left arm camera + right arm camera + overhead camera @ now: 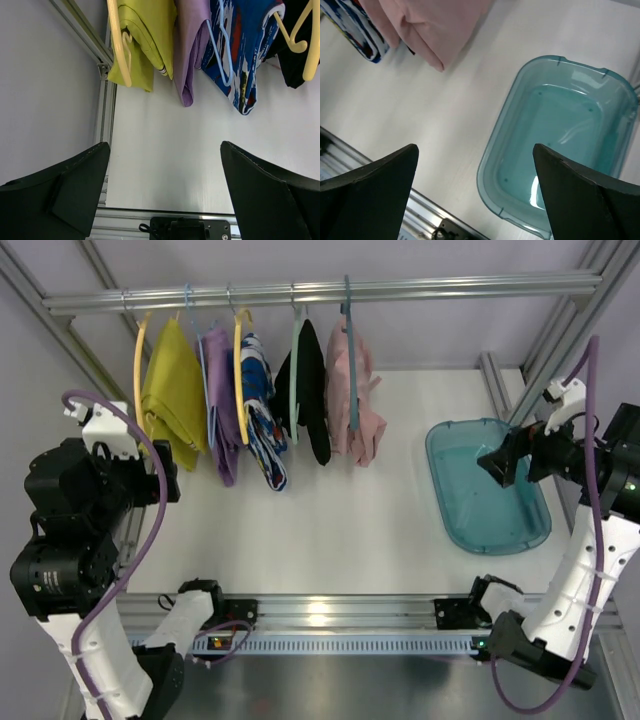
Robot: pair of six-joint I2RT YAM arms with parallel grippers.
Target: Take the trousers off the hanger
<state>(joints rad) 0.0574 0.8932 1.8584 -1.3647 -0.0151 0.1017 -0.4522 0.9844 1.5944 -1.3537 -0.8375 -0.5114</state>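
Note:
The pale pink trousers (353, 400) hang folded over the grey-blue hanger (351, 370) at the right end of the row on the rail. Their lower folds show at the top of the right wrist view (427, 27). My right gripper (497, 462) is open and empty, raised over the teal tub (487, 485), well right of the trousers. In the right wrist view the gripper (476, 150) stands over the tub's rim (492, 155). My left gripper (168, 478) is open and empty at the far left, below the yellow-green garment (173, 395); the left wrist view (165, 147) shows bare table between its fingers.
On the metal rail (320, 292) also hang a purple garment (220, 400), a blue patterned garment (262, 410) and a black garment (310, 390), on yellow, blue and pale green hangers. An aluminium frame rail (330, 615) runs along the table's near edge.

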